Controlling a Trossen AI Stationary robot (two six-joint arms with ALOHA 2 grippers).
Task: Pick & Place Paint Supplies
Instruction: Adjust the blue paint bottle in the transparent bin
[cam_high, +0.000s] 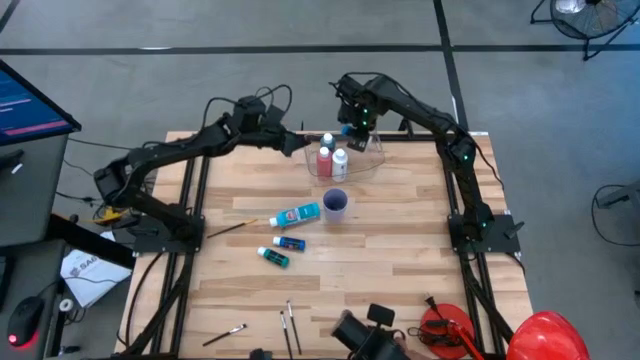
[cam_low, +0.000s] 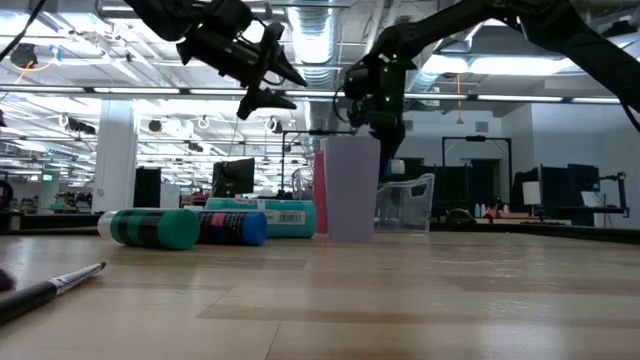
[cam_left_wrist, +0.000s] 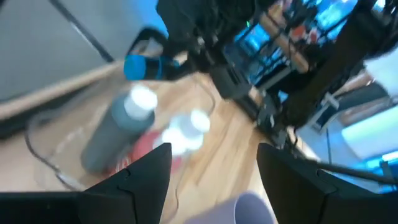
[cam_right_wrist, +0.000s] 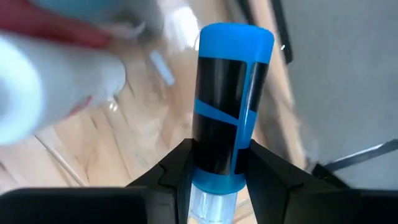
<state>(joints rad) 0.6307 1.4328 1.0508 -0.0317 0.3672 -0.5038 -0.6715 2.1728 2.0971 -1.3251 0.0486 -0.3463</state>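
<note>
bright overhead light, blurred wrist views

No text, brand, number or sign can be read in any view. The large light blue tube (cam_high: 296, 214), lying just beside the purple cup (cam_high: 336, 203), carries a white label panel with dark print; in the low view this shows as a barcode-like strip (cam_low: 287, 218), its digits too small to make out. White sheets (cam_high: 86, 271) beyond the table edge farthest from the cup bear dark lettering that cannot be read. The monitor (cam_high: 30, 104) on that same side shows only illegible lines.
</note>
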